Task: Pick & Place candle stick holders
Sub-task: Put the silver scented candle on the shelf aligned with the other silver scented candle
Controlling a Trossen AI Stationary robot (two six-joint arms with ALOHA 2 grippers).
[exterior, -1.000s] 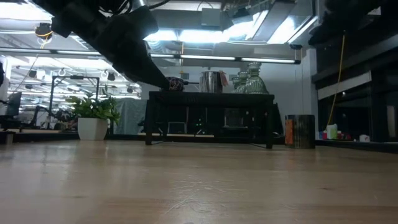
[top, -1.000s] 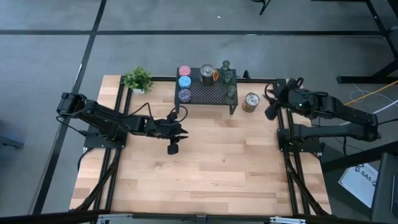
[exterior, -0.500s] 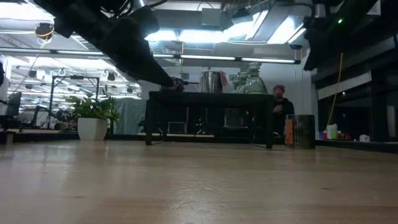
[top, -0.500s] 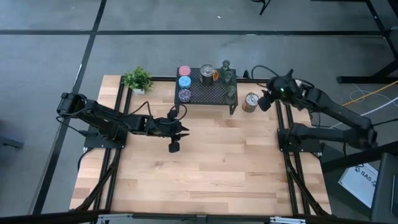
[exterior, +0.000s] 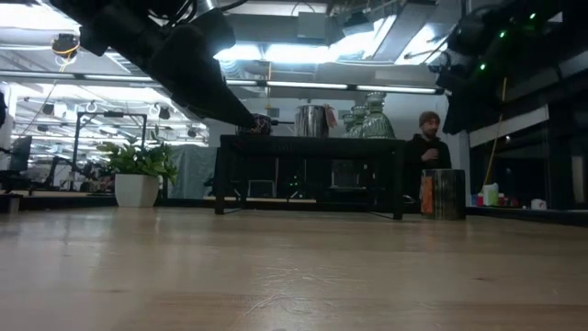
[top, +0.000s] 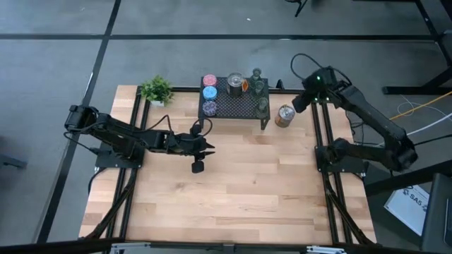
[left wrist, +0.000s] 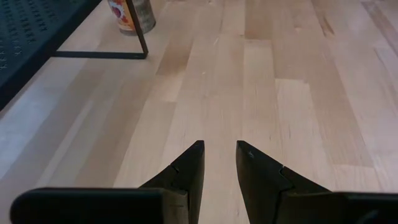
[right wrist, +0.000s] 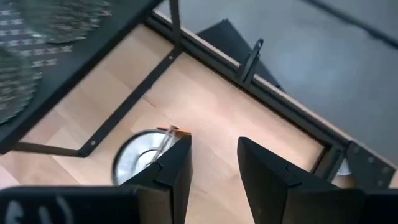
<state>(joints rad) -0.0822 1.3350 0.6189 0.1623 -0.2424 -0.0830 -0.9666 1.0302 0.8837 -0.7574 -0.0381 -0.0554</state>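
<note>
Right gripper (top: 299, 103), fingers parted and empty, hovers at the bench's (top: 233, 190) far right, beside one silver-and-orange holder (top: 284, 116) on the bench. Seven holders on the mesh stand (top: 236, 103). Left gripper (top: 209, 149), parted, empty, mid-bench.

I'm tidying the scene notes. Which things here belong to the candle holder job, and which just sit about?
Job:
- pink holder
- blue holder
- purple holder
- silver-and-orange holder on the stand
- silver-and-orange holder on the table
- clear glass holders

Lying about:
- potted plant
- black mesh stand
</note>
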